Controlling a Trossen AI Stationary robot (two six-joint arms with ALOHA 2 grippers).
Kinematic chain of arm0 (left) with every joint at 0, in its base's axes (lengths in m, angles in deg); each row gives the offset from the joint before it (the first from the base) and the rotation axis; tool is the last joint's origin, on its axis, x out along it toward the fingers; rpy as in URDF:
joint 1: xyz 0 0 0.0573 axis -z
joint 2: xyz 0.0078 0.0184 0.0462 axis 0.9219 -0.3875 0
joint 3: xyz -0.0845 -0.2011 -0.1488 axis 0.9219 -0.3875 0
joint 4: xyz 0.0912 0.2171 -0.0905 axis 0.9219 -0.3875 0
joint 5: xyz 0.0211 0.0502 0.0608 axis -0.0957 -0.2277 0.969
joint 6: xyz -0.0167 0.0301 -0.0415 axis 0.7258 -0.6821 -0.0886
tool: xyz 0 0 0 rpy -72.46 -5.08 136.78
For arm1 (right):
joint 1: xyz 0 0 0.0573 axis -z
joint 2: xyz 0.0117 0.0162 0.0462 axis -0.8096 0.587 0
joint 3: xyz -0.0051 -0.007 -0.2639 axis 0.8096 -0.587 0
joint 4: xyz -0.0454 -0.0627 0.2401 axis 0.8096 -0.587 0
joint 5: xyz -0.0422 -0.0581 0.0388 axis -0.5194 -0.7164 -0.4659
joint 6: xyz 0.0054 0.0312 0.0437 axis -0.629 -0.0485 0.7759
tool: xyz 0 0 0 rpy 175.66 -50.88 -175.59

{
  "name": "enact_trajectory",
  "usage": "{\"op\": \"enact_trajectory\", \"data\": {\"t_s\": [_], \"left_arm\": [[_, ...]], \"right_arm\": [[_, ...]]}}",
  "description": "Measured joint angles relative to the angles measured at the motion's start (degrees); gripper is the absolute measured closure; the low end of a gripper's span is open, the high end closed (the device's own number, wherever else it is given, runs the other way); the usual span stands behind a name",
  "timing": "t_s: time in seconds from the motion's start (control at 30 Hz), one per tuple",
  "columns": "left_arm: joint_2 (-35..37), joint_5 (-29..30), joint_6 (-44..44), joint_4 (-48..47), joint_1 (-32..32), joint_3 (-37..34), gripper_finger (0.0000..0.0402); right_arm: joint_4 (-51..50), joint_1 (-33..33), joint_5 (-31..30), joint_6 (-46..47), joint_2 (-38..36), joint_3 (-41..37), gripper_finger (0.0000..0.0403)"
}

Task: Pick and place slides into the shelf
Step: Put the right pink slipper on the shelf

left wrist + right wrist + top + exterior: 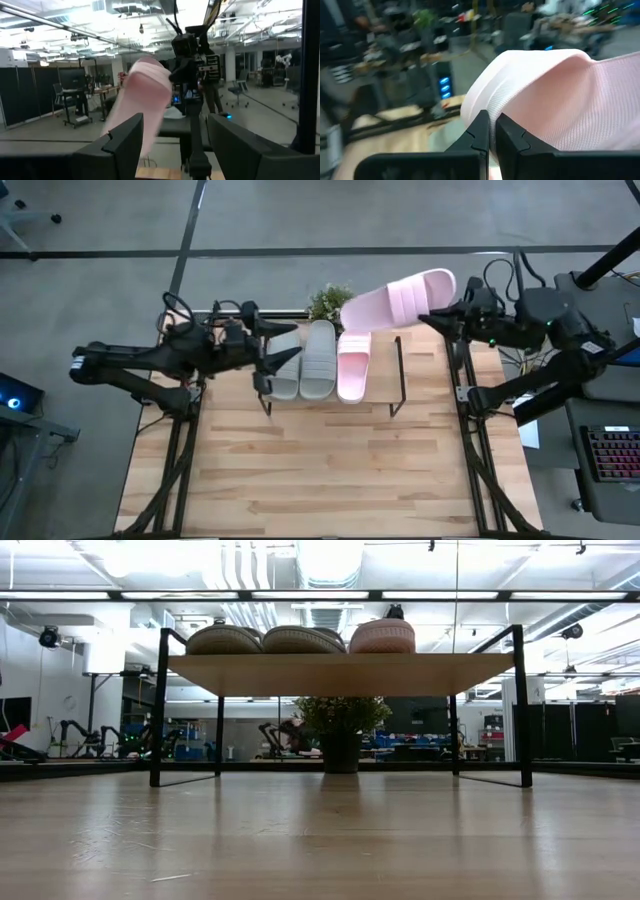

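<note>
Slides: three already sit side by side on the shelf (398, 385) near the top centre of the high view, two grey-green slides (302, 360) and one pale pink slide (353, 366). The fourth slide (398, 299), also pale pink, hangs in the air at the upper right of centre, pinched thin between the nearly shut fingers of the right gripper (432, 318). The left gripper (268, 364) moves in the air above the shelf's left end with its fingers spread apart, holding nothing. This looks like the last placement; next, the slide probably needs lowering into the free space at the shelf's right end. No brand or writing is readable.
</note>
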Motion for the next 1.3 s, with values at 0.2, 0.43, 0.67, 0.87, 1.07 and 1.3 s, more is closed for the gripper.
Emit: {"op": "enact_trajectory", "data": {"t_s": [0.2,0.43,0.67,0.87,1.07,1.3], "left_arm": [[3.37,0.00,4.08,-5.81,0.02,-0.10,0.0195],[3.51,-0.94,4.52,-6.72,0.02,-0.17,0.0195],[2.22,-1.70,4.85,-6.81,0.18,-0.22,0.0195],[1.79,-2.14,10.15,-7.32,0.33,-0.50,0.0195],[1.90,-2.19,10.62,-8.26,0.37,-0.66,0.0195],[2.57,-2.19,10.54,-8.25,0.36,-0.68,0.0195]], "right_arm": [[-4.03,8.89,19.02,0.82,-1.48,0.00,0.0395],[-11.16,22.13,40.12,1.37,-0.33,0.00,0.0395],[-15.83,33.94,64.23,-0.60,5.30,0.00,0.0395],[-21.83,41.62,78.44,-7.10,10.29,0.54,0.0395],[-28.01,49.04,88.85,-13.65,15.31,0.55,0.0395],[-37.79,53.15,95.51,-20.99,22.25,0.84,0.0395]]}}
